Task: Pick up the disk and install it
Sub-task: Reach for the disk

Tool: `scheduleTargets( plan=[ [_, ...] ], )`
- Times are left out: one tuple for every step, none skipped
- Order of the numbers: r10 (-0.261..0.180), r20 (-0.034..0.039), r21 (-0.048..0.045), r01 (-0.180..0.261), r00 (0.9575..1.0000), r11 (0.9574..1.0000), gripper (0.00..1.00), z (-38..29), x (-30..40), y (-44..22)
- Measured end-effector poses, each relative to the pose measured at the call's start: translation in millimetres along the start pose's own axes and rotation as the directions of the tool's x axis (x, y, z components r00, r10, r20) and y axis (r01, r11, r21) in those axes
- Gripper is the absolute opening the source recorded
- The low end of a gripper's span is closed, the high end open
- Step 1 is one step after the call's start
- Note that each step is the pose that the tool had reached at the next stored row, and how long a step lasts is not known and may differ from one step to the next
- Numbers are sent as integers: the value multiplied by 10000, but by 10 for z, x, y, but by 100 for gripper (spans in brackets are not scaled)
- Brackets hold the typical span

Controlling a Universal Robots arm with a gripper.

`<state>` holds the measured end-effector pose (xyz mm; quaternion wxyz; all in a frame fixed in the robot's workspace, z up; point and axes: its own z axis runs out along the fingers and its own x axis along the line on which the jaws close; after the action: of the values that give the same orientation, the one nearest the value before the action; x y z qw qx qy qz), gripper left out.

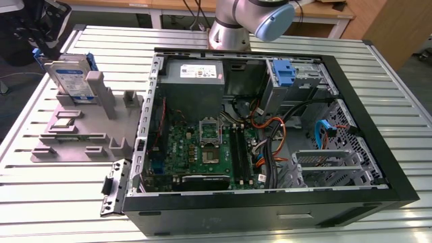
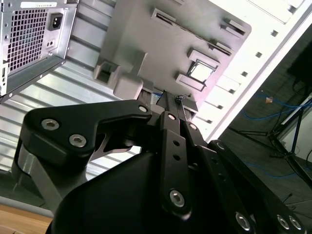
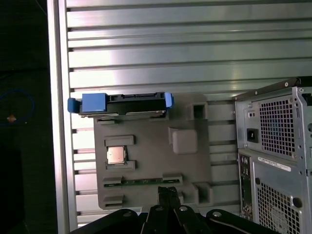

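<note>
The disk (image 1: 71, 77) is a silver drive with a white-and-blue label and a blue bracket. It stands on edge in a slot at the far end of the grey fixture (image 1: 88, 129), at the exterior view's left. In the first wrist view the disk (image 3: 122, 103) appears edge-on, with blue tabs at both ends. My gripper (image 3: 168, 191) hangs well above the fixture (image 3: 190, 161), apart from the disk, its black fingertips together and nothing between them. In the second wrist view the gripper (image 2: 170, 102) points down at the fixture (image 2: 161, 44).
The open computer case (image 1: 378, 152) lies on the slatted metal table (image 1: 60, 202), with the motherboard (image 1: 206, 152), a grey power supply (image 1: 194, 76), a blue bracket (image 1: 285, 75) and an empty metal cage (image 1: 331, 164) inside. A processor chip (image 3: 116, 155) sits in the fixture. The arm (image 1: 246, 20) rises behind the case.
</note>
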<state>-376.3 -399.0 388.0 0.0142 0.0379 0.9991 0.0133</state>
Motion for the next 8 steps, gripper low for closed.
scheduleTargets(
  plan=[
    [0, 0, 0, 0, 10000, 10000, 10, 0, 4, 0],
    [0, 0, 0, 0, 10000, 10000, 10, 0, 8, -1],
    [0, 0, 0, 0, 10000, 10000, 10, 0, 13, -1],
    [0, 0, 0, 0, 10000, 10000, 10, 0, 17, -1],
    [0, 0, 0, 0, 10000, 10000, 10, -1, 21, -1],
    [0, 0, 0, 0, 10000, 10000, 10, -1, 25, -2],
    [0, 0, 0, 0, 10000, 10000, 10, -1, 30, -2],
    [-1, 0, 0, 1, 10000, 10000, 10, -1, 35, -3]
  ],
)
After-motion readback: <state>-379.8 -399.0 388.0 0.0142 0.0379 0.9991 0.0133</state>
